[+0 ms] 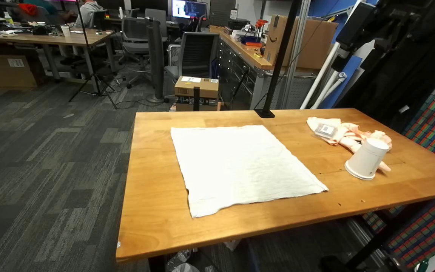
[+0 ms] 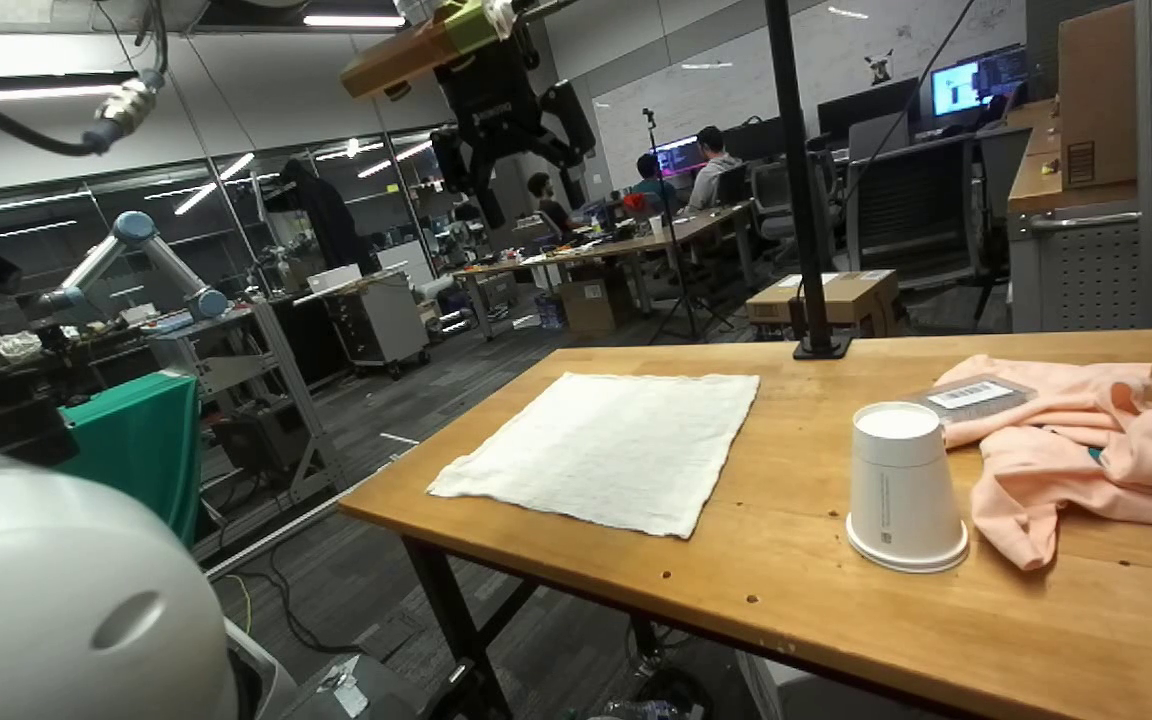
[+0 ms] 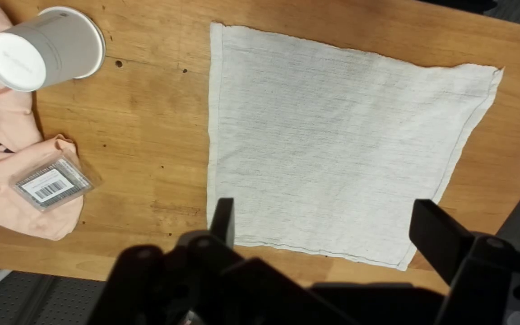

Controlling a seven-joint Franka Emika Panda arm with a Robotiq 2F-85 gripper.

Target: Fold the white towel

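Note:
The white towel [image 1: 240,166] lies flat and spread out as a rough square on the wooden table [image 1: 157,234]. It also shows whole in an exterior view [image 2: 616,450], and in the wrist view [image 3: 332,135] with its near left corner hidden behind a finger. My gripper [image 3: 324,212] is open with its two black fingers wide apart and nothing between them. It hangs high above the table, apart from the towel, as the exterior views show [image 2: 534,205] [image 1: 355,65]. In the wrist view the fingers overlap the towel's lower part.
An upside-down white paper cup [image 1: 366,158] stands beside the towel. A crumpled pink cloth [image 2: 1076,450] lies by the cup, with a small clear labelled packet [image 3: 52,183] on it. A black upright pole [image 2: 806,200] is fixed at the table's edge.

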